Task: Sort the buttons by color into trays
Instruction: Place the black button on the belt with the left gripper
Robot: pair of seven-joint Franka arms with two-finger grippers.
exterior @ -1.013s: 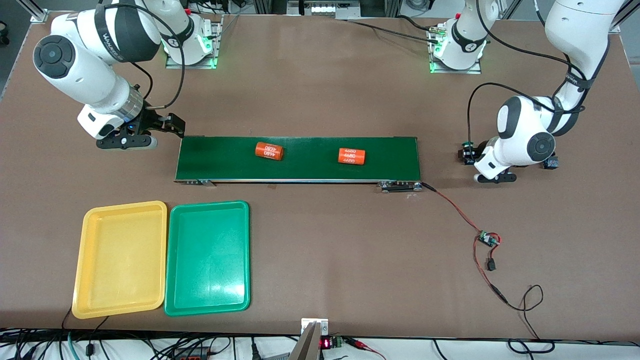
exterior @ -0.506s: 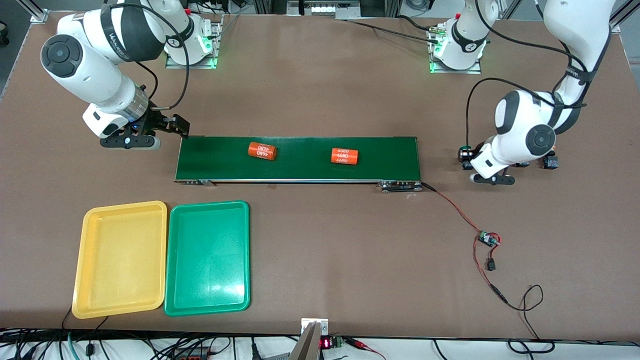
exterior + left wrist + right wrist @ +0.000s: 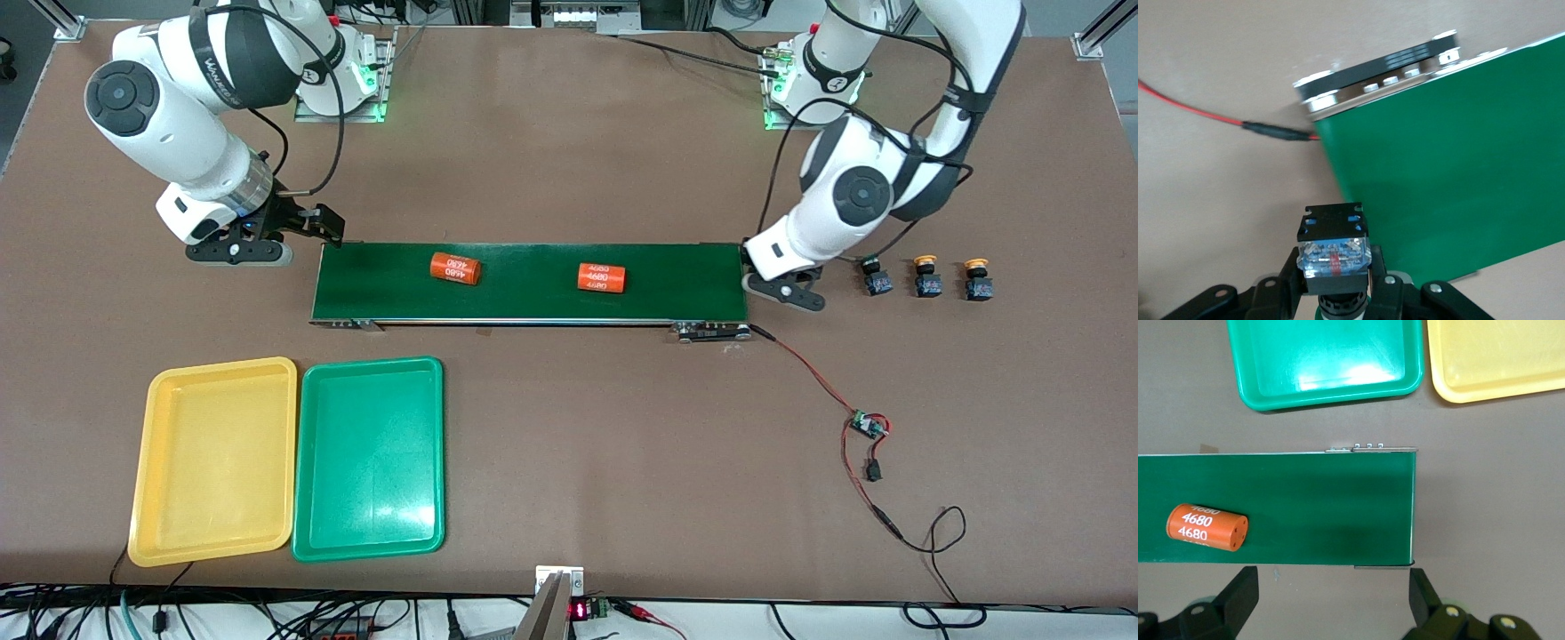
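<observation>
Left pincer (image 3: 782,289) grips a button (image 3: 1333,250) over the conveyor belt's (image 3: 533,281) end.

Its cap, apparently green, points up. Right pincer (image 3: 1331,600) hangs open over the belt's other end. Three buttons (image 3: 926,277) sit on the surface; yellow tray (image 3: 213,458) and green tray (image 3: 369,458) lie nearer the camera.

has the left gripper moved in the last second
Yes. The left gripper, shut on a button, has moved from the other buttons to the conveyor belt end.

I am reading "4680" in white on the orange cylinder (image 3: 1207,527) lying on the conveyor belt (image 3: 1318,507); the second cylinder (image 3: 601,277) is showing "4680" too.
</observation>
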